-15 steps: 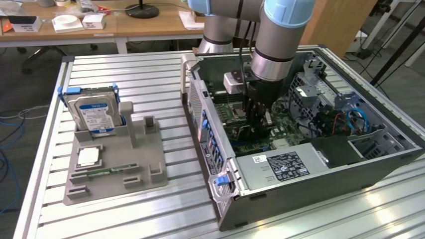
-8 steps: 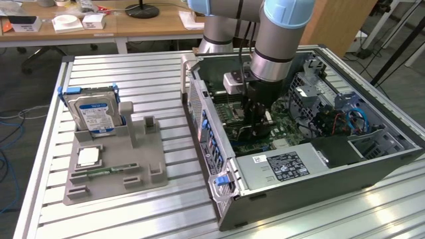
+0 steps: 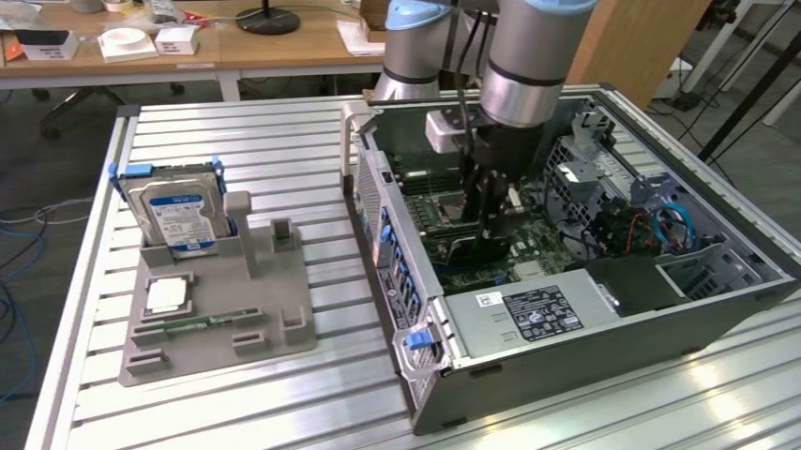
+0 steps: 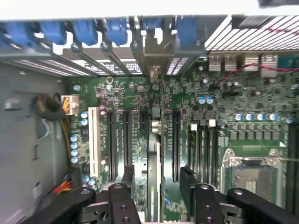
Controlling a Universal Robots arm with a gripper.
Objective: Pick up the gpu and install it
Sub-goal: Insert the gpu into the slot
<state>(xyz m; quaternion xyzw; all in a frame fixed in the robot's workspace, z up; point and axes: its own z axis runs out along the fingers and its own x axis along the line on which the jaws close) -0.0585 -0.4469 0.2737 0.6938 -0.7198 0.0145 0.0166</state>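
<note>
The gpu [image 4: 154,154] stands on edge in a slot of the green motherboard [image 4: 135,100], seen edge-on in the wrist view as a thin dark card running up toward its metal bracket [image 4: 158,51] at the rear wall of the case. The gripper [image 4: 157,179] sits directly over the card with its two black fingers [image 4: 127,175] spread wide, one on each side of the card's edge and clear of it, so the card is released rather than held. In the exterior view the gripper [image 3: 491,220] reaches down into the open computer case [image 3: 701,309], which lies on its side on the slatted metal bench [image 3: 250,131]. Toward the exterior view's left, well apart from the case, a grey parts holder [image 3: 269,300] on the bench carries an upright blue-labelled hard drive [image 3: 179,211], a processor chip [image 3: 167,296] and a small green memory stick [image 3: 201,323].
</note>
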